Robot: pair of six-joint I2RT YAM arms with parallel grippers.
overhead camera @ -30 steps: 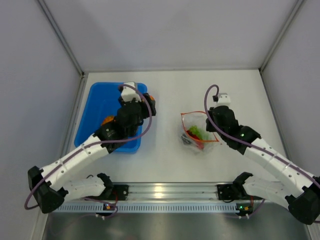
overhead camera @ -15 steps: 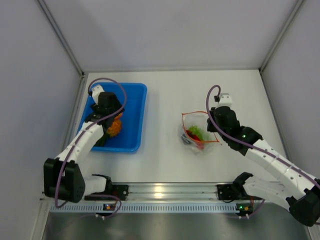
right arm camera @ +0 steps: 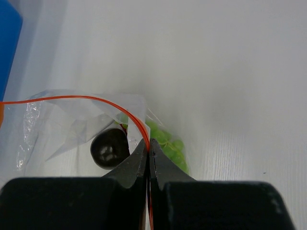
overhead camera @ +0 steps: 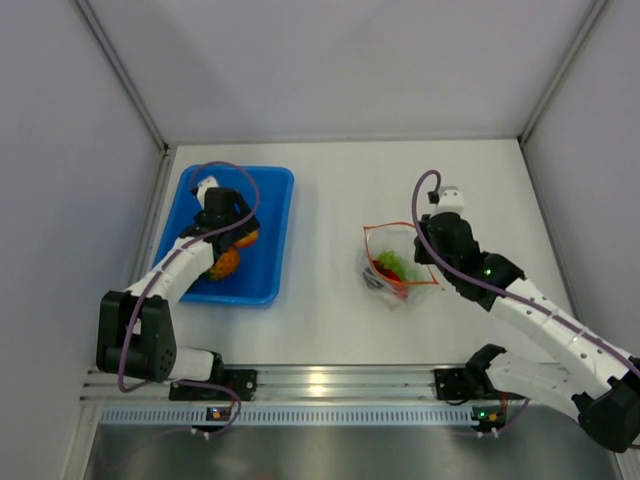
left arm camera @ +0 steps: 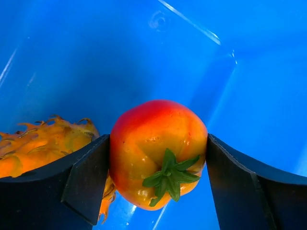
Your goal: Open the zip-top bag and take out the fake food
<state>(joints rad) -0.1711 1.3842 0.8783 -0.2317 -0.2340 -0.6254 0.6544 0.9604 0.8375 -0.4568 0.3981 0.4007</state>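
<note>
The clear zip-top bag (overhead camera: 392,262) lies open on the table with its orange-red zip strip (right arm camera: 96,100) arched up. My right gripper (overhead camera: 428,250) is shut on that strip at the bag's right edge, as the right wrist view (right arm camera: 148,143) shows. Inside the bag are a dark purple-black piece (right arm camera: 109,148), green pieces (right arm camera: 170,143) and something red (overhead camera: 396,277). My left gripper (overhead camera: 236,236) is over the blue tray (overhead camera: 272,200), opening around an orange-red tomato (left arm camera: 158,143) with a green stem. The fingers (left arm camera: 86,177) are letting go of both its sides.
A frilly orange piece (left arm camera: 43,143) lies in the tray beside the tomato and also shows in the top view (overhead camera: 225,263). The tray's corner (right arm camera: 7,38) shows at the far left of the right wrist view. Grey walls close in the table on three sides.
My left arm has swung from the tray's right side to its left part and now lets go of the tomato low over the tray. The right gripper and the bag have not moved.
</note>
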